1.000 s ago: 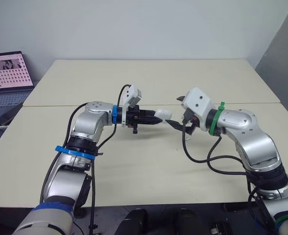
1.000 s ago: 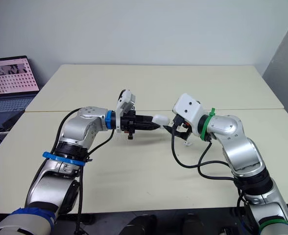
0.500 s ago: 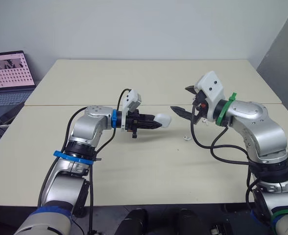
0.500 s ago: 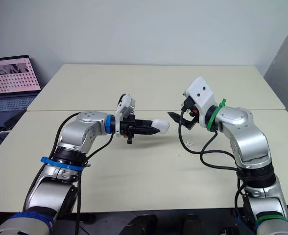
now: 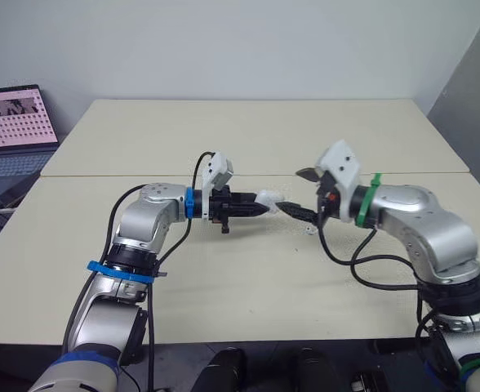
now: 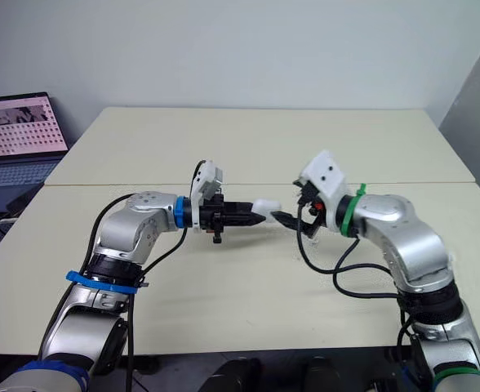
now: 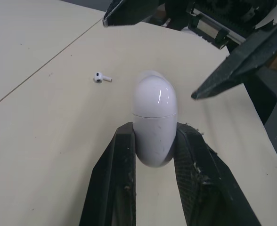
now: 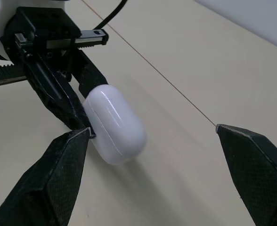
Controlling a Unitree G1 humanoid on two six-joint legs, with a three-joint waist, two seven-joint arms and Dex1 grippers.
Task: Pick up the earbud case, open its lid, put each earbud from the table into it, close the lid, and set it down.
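My left gripper (image 5: 259, 207) is shut on the white earbud case (image 5: 268, 198), holding it above the middle of the table with its rounded end pointing at the right arm. In the left wrist view the case (image 7: 153, 117) has its lid closed, with the seam visible. My right gripper (image 5: 294, 193) is open right beside the case's free end; in the right wrist view one finger (image 8: 58, 174) is close by the case (image 8: 114, 123) and the other stands well apart. One white earbud (image 7: 100, 77) lies on the table (image 5: 248, 269), below the right gripper (image 5: 309, 229).
A laptop (image 5: 11, 122) with its screen lit stands off the table's far left. A seam (image 5: 109, 175) between two tabletops runs across behind the grippers. The right arm's black cable (image 5: 346, 265) hangs over the table.
The right gripper lifted up and away from the case, then came back down and now sits open at its free end. The left gripper kept hold of the case.
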